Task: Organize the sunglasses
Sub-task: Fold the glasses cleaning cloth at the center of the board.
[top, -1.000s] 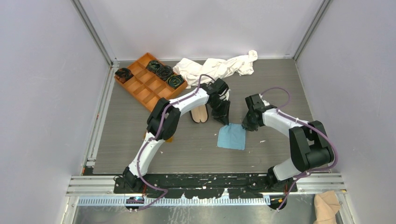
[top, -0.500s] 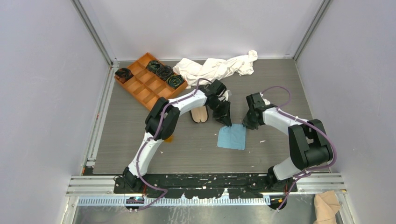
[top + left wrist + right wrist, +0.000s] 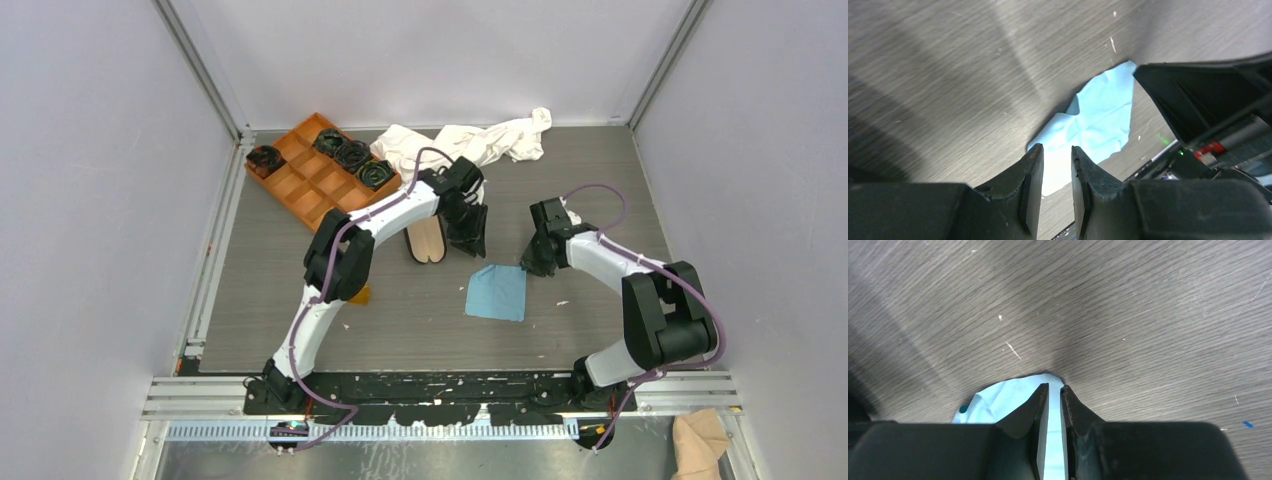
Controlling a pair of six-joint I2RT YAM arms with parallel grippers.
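1. The sunglasses [image 3: 360, 295] show only as a small amber patch on the bench [image 3: 260, 300]. It pokes out from under the left arm's elbow, well apart from both pincers.
2. The left pincer [image 3: 1056, 148] hangs tips-down just right of the open black glasses case [image 3: 427, 242], whose beige lining faces up. Its fingers stand a narrow gap apart with nothing between them.
3. The right pincer [image 3: 1054, 386] sits at the far right corner of the light blue cloth [image 3: 497, 293]. Its fingers are almost together, and blue shows through the slit. Whether they pinch the cloth cannot be told.
4. The cloth lies flat between the two arms, nearer than the case.
5. An orange compartment tray [image 3: 318, 205] at the far left holds dark items in four cells.
6. A crumpled white cloth [image 3: 460, 145] lies along the far edge, to the right of the tray.
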